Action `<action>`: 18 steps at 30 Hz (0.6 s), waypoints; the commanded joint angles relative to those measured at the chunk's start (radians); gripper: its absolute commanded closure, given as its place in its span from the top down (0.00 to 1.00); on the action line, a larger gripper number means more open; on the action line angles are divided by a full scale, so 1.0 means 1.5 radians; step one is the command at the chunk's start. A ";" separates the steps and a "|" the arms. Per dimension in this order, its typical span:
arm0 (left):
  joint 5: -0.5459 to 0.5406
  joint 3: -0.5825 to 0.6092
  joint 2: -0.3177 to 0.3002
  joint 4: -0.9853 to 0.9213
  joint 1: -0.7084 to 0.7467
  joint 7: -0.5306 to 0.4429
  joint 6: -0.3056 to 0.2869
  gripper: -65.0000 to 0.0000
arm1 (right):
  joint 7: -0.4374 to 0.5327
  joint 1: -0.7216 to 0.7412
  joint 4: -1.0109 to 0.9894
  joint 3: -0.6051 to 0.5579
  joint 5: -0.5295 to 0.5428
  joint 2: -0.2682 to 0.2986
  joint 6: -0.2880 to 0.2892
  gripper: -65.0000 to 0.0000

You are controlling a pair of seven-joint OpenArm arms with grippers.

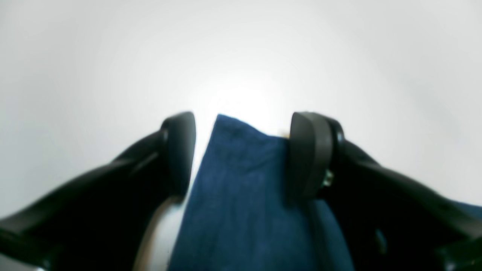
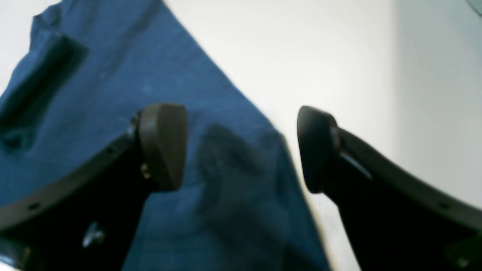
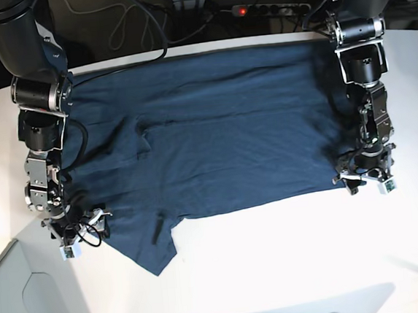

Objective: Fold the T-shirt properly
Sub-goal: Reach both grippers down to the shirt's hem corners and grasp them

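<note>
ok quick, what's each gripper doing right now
Left gripper: open, fingers either side of a T-shirt corner, not clamped.
Right gripper: open, poised over the shirt's edge, holding nothing.

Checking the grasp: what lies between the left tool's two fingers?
A corner of the T-shirt lies in the left tool's open gap, shown in the left wrist view.

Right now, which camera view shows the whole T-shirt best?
The base view: the T-shirt lies spread across the white table, both sleeves and hem visible. The left wrist view shows only a blurred cloth edge between open jaws; the right wrist view shows a partial stretch beneath the right gripper.
</note>
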 commanded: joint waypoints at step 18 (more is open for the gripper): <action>-0.003 0.001 -0.007 0.000 -0.005 -0.013 0.002 0.00 | 0.041 0.034 0.008 0.001 0.008 0.017 -0.002 0.67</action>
